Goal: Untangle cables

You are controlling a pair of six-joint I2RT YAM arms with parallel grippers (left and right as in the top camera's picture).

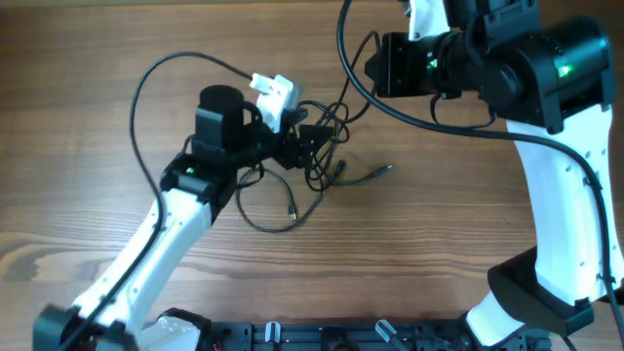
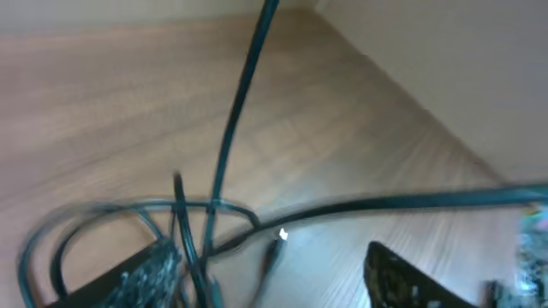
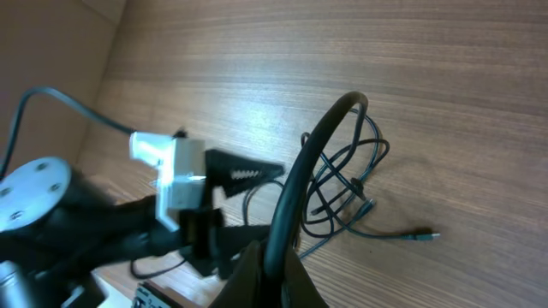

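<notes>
on the wooden counter (image 1: 88,58), left arm (image 1: 166,224) stretched from the near left corner to the middle, right arm (image 1: 546,117) bent over the far right corner. at mid counter the cables (image 1: 327,146) in a loose knot, one loop and two plug ends trailing toward the near and right edges. left tool (image 1: 310,144) spread wide open astride the knot, strands between its fingers (image 2: 141,274), nothing pinched; right tool (image 3: 261,282) well apart from the knot, partly behind a thick arm cord (image 3: 300,180), cannot tell how far open.

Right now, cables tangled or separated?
Tangled. The overhead view shows the cables crossing in one knot of overlapping loops; a plug end trails free to one side.
</notes>
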